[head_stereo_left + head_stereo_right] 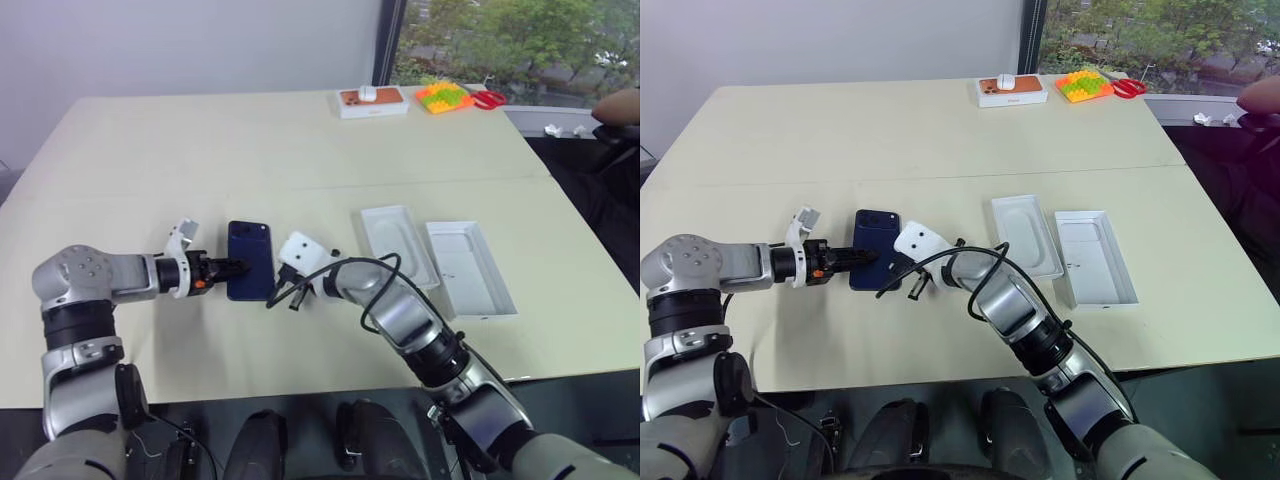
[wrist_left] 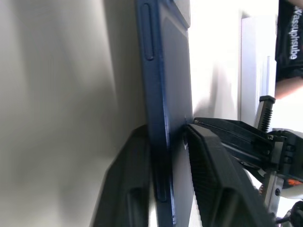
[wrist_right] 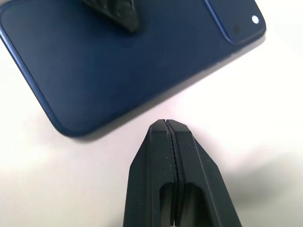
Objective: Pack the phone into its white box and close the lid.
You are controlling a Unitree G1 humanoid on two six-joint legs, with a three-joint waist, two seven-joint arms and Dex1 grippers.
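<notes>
- The left gripper (image 1: pixel 232 268) reached in from the left and was clamped on the near left edge of the phone (image 1: pixel 250 259), one finger above the slab and one below, as the left wrist view showed (image 2: pixel 222 184).
- The right gripper (image 3: pixel 170 130) had its two fingers pressed together with nothing between them; its tip sat just beside the phone's right edge, apart from it.
- The phone lay back up on the table (image 1: pixel 200 160), camera cluster at its far corner, its long axis running near to far. The left arm already held it, so that arm looked the one to carry it.
- To the right of the phone, past the right arm, lay two shallow white pieces side by side: a tray with a rounded recess (image 1: pixel 398 243) and, further right, the white box (image 1: pixel 470 266), open side up and long axis also near to far.
- The carry therefore ran rightward, across the right arm, which probably needed to clear out of the way.
- At the far edge lay a box with an orange phone picture (image 1: pixel 371 101) and a bright toy (image 1: pixel 443 96).
</notes>
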